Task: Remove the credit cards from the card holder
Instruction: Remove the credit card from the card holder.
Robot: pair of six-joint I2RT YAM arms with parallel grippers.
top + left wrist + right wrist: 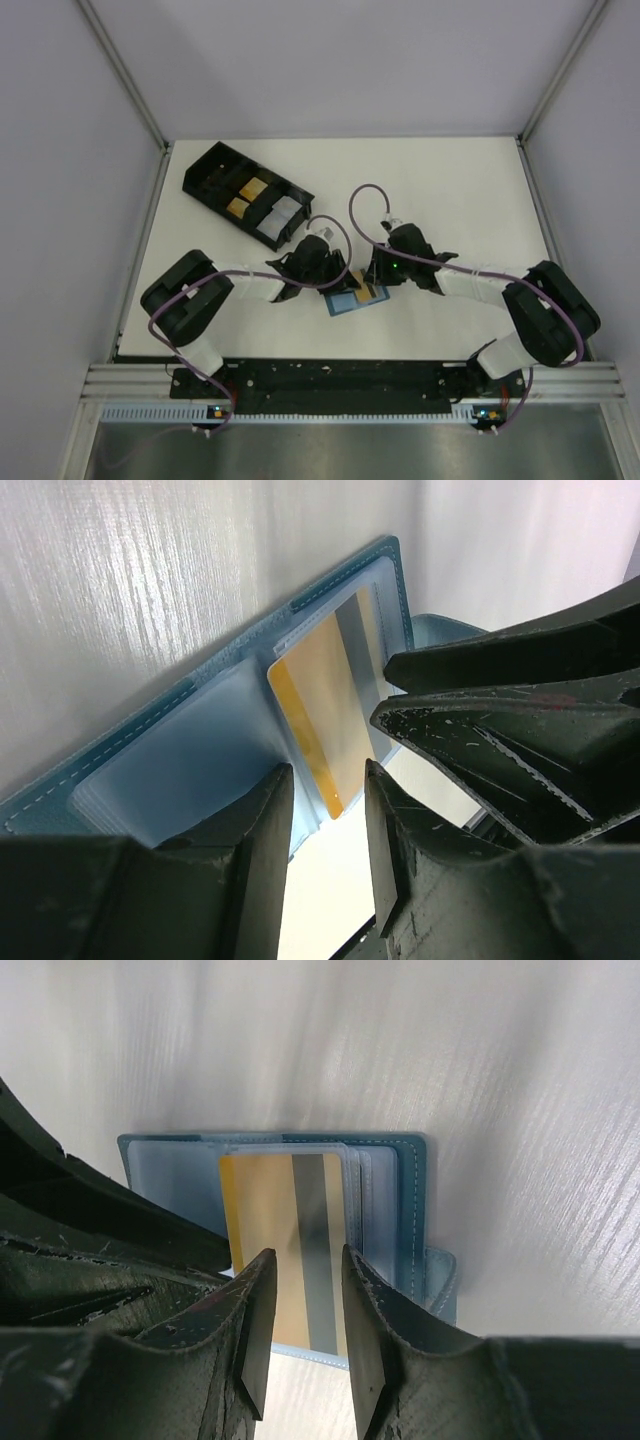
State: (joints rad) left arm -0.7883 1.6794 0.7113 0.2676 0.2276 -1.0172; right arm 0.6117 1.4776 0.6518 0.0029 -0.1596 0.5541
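White table [450,200]: card holder [340,305] open, yellow card [262,1220] showing.

Left arm [190,297], right arm [550,305] — chunky black joint housings, white link sections. Purple cables [368,187] run along both. Green LED [397,266] at right wrist. Fingers [262,870] — matte black, flat-faced, scuffed.

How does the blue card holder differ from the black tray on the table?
The card holder is blue, small and flat; the black tray is larger, with walled compartments. The card holder lies open between the left gripper and right gripper; the black tray sits farther back left, away from both. The card holder shows one yellow card; the black tray holds yellow and pale pieces. Both rest on the white table.
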